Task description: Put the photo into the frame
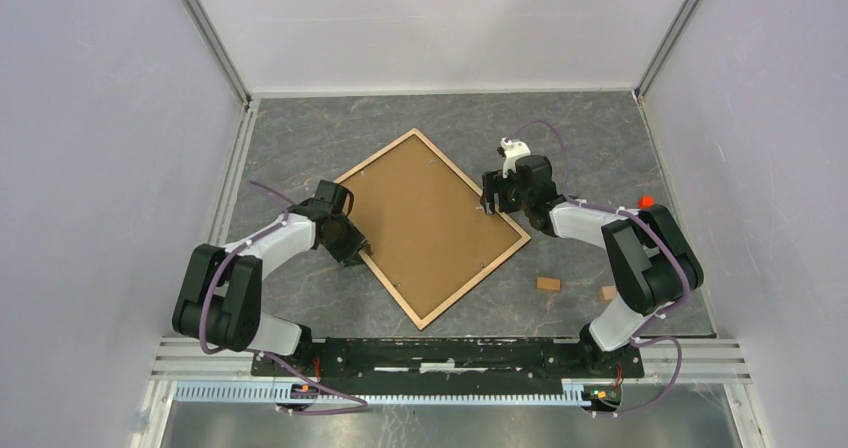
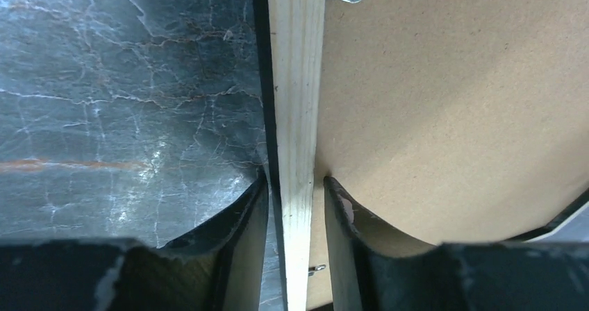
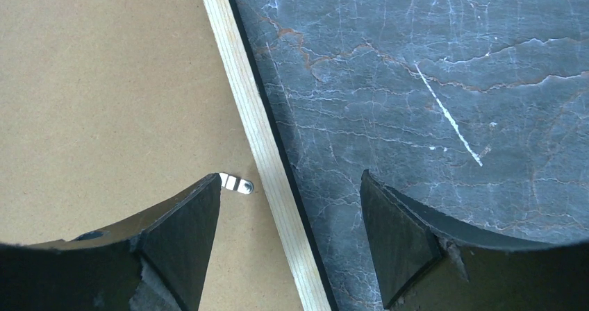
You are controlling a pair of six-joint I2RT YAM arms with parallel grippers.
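Frame [image 1: 474,281] lies back-up. Left gripper [image 2: 295,182] straddles its rim [image 2: 295,82] narrowly, perhaps steadying; contact unclear. Right gripper [image 3: 290,179] hangs wide over a clip [image 3: 237,184].

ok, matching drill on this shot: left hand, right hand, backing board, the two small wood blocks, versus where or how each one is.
Things:
1. left hand
2. right hand
3. backing board
4. wood blocks

Places or states:
A. on the table, right of the frame
B. fingers close on either side of the frame's near-left rim
C. lying inside the frame
D. wide open above the frame's right rim, by a metal tab

Pairs: 1-B, 2-D, 3-C, 4-A
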